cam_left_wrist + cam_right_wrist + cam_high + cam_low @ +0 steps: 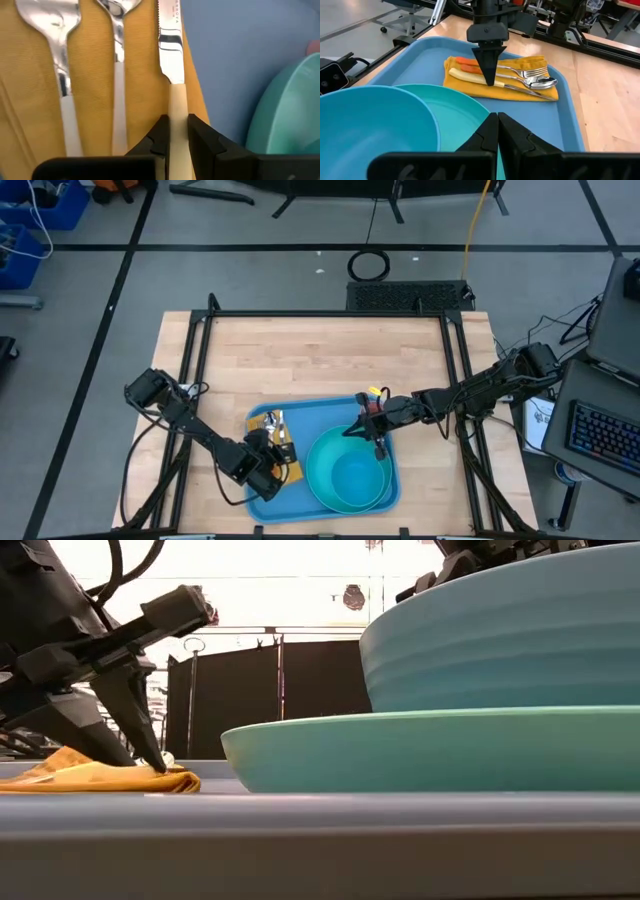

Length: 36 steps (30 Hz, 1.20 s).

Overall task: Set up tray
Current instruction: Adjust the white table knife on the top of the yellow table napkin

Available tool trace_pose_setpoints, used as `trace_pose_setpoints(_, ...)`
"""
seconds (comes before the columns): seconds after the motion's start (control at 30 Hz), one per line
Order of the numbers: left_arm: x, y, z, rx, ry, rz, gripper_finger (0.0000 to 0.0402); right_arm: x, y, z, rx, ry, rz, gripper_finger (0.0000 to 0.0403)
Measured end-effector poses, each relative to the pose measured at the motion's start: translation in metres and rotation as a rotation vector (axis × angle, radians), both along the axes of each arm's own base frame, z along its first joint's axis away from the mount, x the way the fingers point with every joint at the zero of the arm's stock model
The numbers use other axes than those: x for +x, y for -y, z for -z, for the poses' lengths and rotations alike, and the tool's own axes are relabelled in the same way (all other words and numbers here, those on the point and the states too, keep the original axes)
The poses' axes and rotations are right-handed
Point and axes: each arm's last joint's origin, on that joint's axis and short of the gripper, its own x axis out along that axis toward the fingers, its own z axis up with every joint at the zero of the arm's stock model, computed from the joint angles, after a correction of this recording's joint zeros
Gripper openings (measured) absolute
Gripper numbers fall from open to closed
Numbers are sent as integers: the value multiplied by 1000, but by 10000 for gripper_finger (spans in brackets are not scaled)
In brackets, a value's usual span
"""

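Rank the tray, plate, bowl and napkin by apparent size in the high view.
1. blue tray
2. turquoise plate
3. blue bowl, smaller than the plate
4. yellow napkin, partly hidden by the left arm

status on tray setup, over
Left gripper shut on cream-handled knife over yellow napkin. Right gripper shut, empty, above turquoise plate. Blue plastic tray partly covered.

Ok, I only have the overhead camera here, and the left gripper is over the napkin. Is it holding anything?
Observer: Yes. The left gripper is closed on the knife by its cream handle.
Operator: What else is on the napkin?
Observer: A fork and a spoon lie beside the knife on the yellow napkin.
Operator: And the right gripper?
Observer: The right gripper is shut and empty, over the plate on the tray.
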Motion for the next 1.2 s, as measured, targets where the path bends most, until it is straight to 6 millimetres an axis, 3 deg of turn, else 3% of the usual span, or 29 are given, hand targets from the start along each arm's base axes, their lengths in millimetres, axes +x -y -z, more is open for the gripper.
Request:
trace_pose_setpoints(0.23,1,-6,1,-11,-28,-39,52,-1,0,2,-6,-25,0,0)
trace_pose_setpoints(0.47,5,-10,0,12,-11,-33,188,-1,0,3,-9,-37,0,0)
trace_pose_setpoints(0.67,10,-6,-2,29,33,38,257,-1,0,3,-18,-34,-2,0)
trace_pose_setpoints(0.8,14,0,-6,123,136,79,275,-1,0,3,-38,-25,-10,0)
trace_pose_setpoints(0.9,13,6,-13,290,237,102,279,-2,-1,0,-60,-7,-25,0)
trace_pose_setpoints(1.2,-2,16,-64,572,378,183,280,-11,2,-19,-74,52,1,0)
